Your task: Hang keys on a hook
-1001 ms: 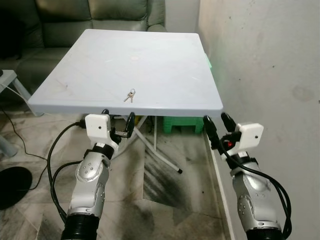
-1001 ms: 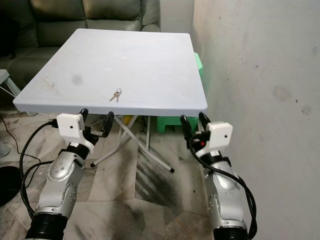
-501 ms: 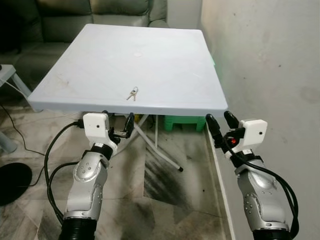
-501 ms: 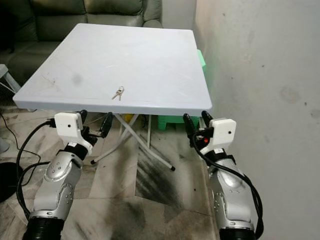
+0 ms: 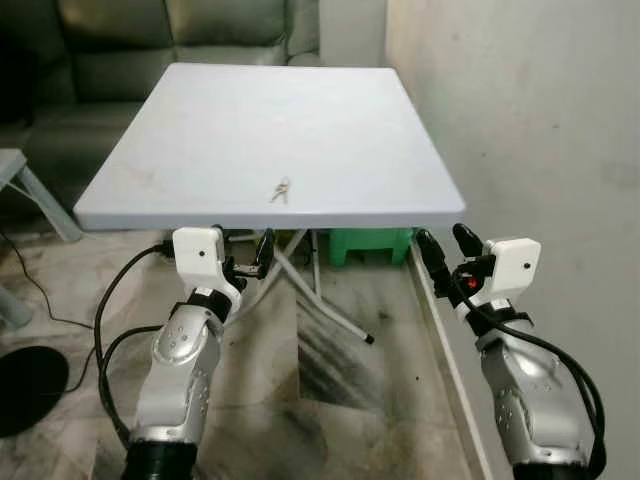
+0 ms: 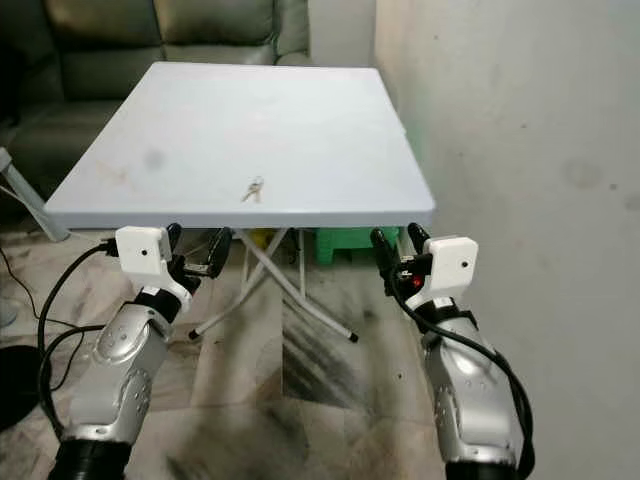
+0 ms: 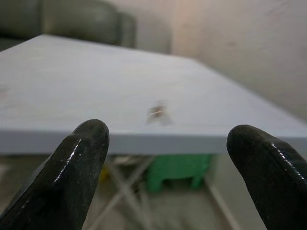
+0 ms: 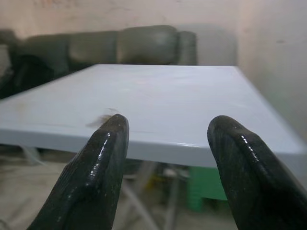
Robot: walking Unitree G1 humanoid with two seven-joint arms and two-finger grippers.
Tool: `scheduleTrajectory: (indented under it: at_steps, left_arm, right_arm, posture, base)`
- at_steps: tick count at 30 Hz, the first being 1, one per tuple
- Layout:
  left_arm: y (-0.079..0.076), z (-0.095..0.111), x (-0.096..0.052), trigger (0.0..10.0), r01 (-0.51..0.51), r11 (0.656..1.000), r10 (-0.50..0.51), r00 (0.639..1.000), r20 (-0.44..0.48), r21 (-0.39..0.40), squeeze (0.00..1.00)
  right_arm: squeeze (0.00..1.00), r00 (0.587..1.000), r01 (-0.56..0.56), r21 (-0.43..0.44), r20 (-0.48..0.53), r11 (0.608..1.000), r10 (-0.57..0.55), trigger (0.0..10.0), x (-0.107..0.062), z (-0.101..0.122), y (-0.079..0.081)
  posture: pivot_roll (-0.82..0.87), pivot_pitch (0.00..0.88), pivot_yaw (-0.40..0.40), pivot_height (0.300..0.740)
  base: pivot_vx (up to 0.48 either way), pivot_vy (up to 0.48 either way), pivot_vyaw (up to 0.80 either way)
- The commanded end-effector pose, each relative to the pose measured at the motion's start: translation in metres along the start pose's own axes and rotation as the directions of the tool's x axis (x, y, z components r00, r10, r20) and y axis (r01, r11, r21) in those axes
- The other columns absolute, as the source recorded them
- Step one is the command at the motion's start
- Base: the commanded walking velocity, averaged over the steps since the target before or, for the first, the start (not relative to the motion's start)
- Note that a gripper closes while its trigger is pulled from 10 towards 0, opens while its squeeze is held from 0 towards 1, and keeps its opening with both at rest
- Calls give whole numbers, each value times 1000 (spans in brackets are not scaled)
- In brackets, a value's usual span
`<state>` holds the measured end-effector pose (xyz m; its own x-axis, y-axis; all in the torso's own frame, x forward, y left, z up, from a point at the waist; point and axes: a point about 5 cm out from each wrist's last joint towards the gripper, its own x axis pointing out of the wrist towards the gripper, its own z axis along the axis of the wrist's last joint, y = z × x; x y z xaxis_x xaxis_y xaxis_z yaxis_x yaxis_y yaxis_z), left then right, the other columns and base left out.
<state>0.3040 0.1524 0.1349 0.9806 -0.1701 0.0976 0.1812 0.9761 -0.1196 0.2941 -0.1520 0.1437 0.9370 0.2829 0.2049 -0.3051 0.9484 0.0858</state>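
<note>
Left eye view: keys (image 5: 281,190) lie flat (hard to pinch); both open grippers (image 5: 243,256) (image 5: 445,252) might bump the table (image 5: 150,205) edge.

Keys (image 5: 281,190) on table (image 5: 200,150) near front edge; sofa (image 5: 150,40) behind; wall (image 5: 520,120) right.

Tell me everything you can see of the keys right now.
The keys are a small metallic bunch, apparently two or three on a ring, lying flat and fanned out on the pale table near its front edge, roughly mid-width. Nothing else touches them. Both grippers are in front of the table edge, short of them. In the left wrist view they are a blur.
</note>
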Motion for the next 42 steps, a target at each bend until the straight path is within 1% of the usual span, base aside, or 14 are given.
scheduleTrajectory:
  at_steps: [1, 12, 21, 24, 26, 30, 31, 32, 33, 36, 42]
  left_arm:
    - [-2, 5, 2, 10000, 4, 1000, -4, 1000, 12, 4, 0]
    - [-1, 4, 2, 10000, 8, 1000, -8, 1000, 5, 12, 0]
    - [-2, 4, 3, 10000, 11, 1000, -11, 1000, 5, 15, 0]
    - [-2, 3, 3, 10000, 3, 1000, -3, 1000, 6, 14, 0]
    - [-2, 0, 3, 10000, -13, 1000, 13, 1000, -11, 25, 0]
    - [-3, -1, 3, 10000, -9, 998, 10, 1000, -23, 59, 0]
    - [-3, -1, 3, 10000, -11, 998, 13, 1000, -29, 62, 0]
    - [-4, -2, 3, 10000, -12, 998, 14, 999, -33, 63, 0]
    - [-4, -2, 3, 10000, -15, 997, 18, 999, -38, 70, 0]
    - [-4, -4, 2, 10000, -20, 997, 23, 999, -44, 77, 0]
    - [-3, -6, -1, 10000, -18, 996, 24, 998, -62, 89, 0]
  right_arm:
    - [0, 1000, 1, -12, 3, 1000, -1, 10000, -1, 4, -3]
    - [0, 1000, -2, -18, -14, 1000, 1, 10000, -3, 3, -6]
    - [0, 1000, -20, -21, -18, 1000, 19, 10000, -1, 3, -4]
    - [0, 1000, -23, -20, -22, 1000, 23, 10000, -1, 3, -4]
    - [0, 999, -29, -22, -26, 999, 28, 10000, 0, 2, -4]
    - [0, 999, -32, -22, -33, 999, 31, 10000, 0, 1, -4]
    - [114, 999, -41, -14, -36, 999, 40, 10000, -1, 0, -3]
    - [114, 998, -47, -8, -38, 999, 47, 10000, -1, -1, -3]
    - [1000, 998, -54, 3, -37, 999, 54, 10000, -2, -1, -3]
    - [1000, 997, -59, 12, -40, 998, 60, 10000, -3, -2, -2]
    - [1000, 997, -66, -8, -52, 998, 65, 10000, -5, -3, -4]
  posture:
    - [-52, 54, -21, 740]
    - [-54, 44, -25, 740]
    - [-49, 31, -31, 740]
    - [-46, 29, -33, 740]
    - [-44, 27, -34, 740]
    - [-39, 27, -36, 740]
    - [-38, 28, -36, 740]
    - [-37, 29, -37, 740]
    - [-37, 29, -37, 740]
    - [-35, 33, -40, 740]
    - [-34, 48, -41, 740]
  base:
    - [0, 480, 0]
    - [0, 480, 0]
    - [0, 480, 0]
    - [0, 0, 0]
    - [0, 0, 0]
    - [0, 0, 0]
    - [0, 0, 0]
    - [0, 0, 0]
    - [0, 0, 0]
    - [0, 0, 0]
    - [0, 0, 0]
